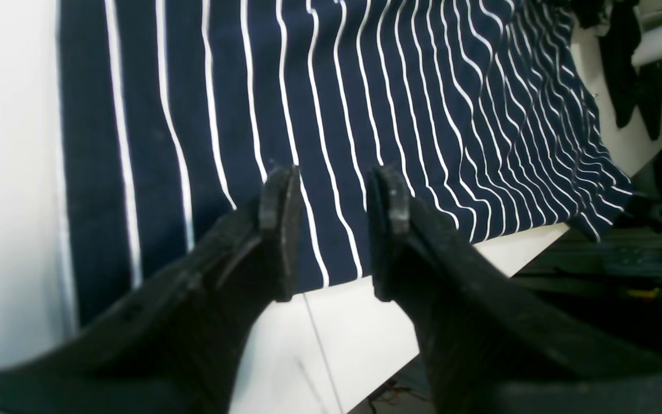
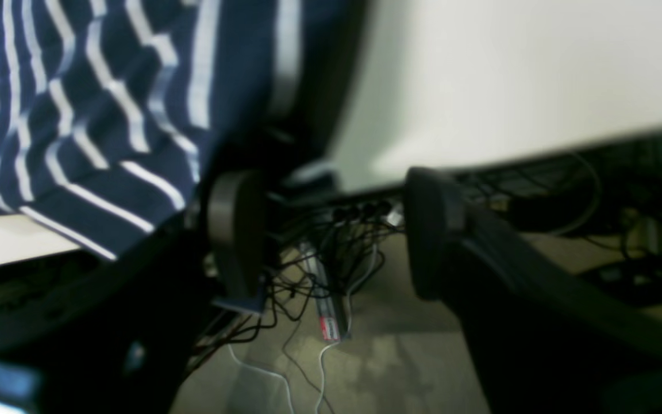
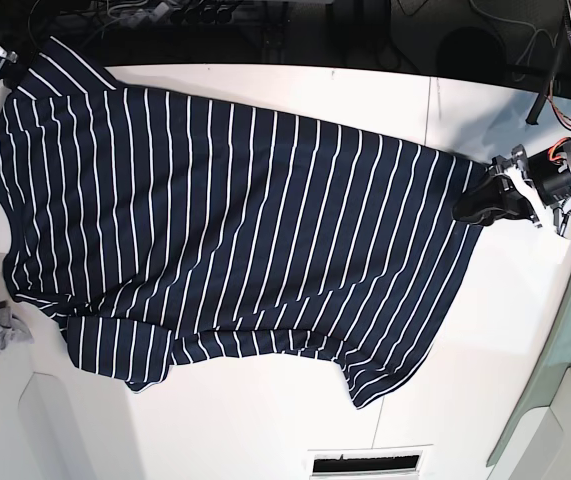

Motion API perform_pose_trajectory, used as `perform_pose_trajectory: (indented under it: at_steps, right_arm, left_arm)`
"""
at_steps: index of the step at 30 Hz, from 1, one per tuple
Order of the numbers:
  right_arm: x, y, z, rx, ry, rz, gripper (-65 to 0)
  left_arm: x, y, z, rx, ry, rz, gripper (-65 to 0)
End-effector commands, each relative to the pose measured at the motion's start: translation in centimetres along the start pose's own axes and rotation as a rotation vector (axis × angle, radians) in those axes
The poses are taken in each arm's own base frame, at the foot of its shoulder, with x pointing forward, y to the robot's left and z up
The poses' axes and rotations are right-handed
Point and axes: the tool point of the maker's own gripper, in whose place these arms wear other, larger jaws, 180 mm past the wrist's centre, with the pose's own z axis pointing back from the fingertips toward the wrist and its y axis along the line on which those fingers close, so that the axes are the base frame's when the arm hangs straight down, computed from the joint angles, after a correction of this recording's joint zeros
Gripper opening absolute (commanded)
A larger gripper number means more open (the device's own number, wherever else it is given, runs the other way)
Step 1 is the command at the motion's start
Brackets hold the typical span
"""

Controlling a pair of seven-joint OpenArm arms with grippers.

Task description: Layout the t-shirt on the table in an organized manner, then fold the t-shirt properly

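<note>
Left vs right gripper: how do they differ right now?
The left gripper hovers over the t-shirt, at its edge on the table; the right gripper sits off the table edge, above floor cables. The left fingers stand moderately apart; the right fingers gape much wider. Shared: both are black, open and holding nothing.

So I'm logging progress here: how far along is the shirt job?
Done: the t-shirt lies mostly spread on the table, though one corner hangs off the edge and wrinkles remain. In hand: the left claw stands open at the hem, gripping nothing. Left: flattening, then all folding.
</note>
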Motion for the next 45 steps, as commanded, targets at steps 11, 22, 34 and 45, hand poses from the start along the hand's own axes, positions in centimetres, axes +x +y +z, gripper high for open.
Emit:
perform_pose_trajectory:
  at_steps: [11,22,34,45]
  right_arm:
    - [-2.6,5.5,-2.9,0.148,0.167,0.118,-30.4]
    - [-5.1,7.7,0.1,0.196,0.242,0.192,-65.0]
    - [-4.9,9.8,3.1,0.223,0.231,0.278,-32.7]
    - [2.0,7.8,3.1,0.098,0.016,0.319,-34.6]
  left_arm:
    - [0.7,-0.6,-0.2,-0.013,-0.037,-0.016,-42.8]
    - [0.6,-0.2,-0.2,0.006,-0.031,-0.029,-42.8]
    - [0.7,0.0,-0.2,0.021,-0.035,-0.040,-42.8]
    - [0.8,0.1,-0.2,0.022,-0.044,-0.040,-42.8]
